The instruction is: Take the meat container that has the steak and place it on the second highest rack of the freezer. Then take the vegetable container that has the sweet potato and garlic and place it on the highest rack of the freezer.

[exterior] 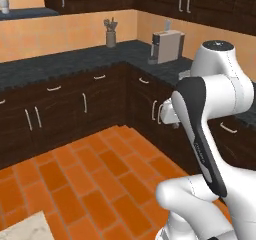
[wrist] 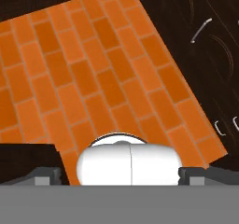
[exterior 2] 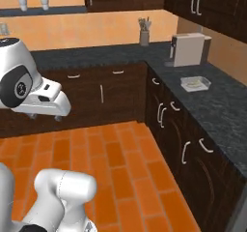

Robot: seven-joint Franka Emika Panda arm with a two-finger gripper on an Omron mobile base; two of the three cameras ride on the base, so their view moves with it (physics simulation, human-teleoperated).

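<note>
The hand [exterior 2: 46, 116] is wide open and empty, aimed at the floor; a clear container [exterior 2: 195, 83] sits well off on the desk [exterior 2: 217, 110], ahead-right.

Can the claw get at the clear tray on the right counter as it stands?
Probably not yet. The open claw points down at the orange floor, while the tray sits apart on the dark counter near the coffee machine.

Kitchen: dark cabinets [exterior 2: 116, 88], black counter [exterior 2: 212, 105], coffee machine [exterior 2: 189, 49], utensil holder [exterior: 110, 36].
</note>
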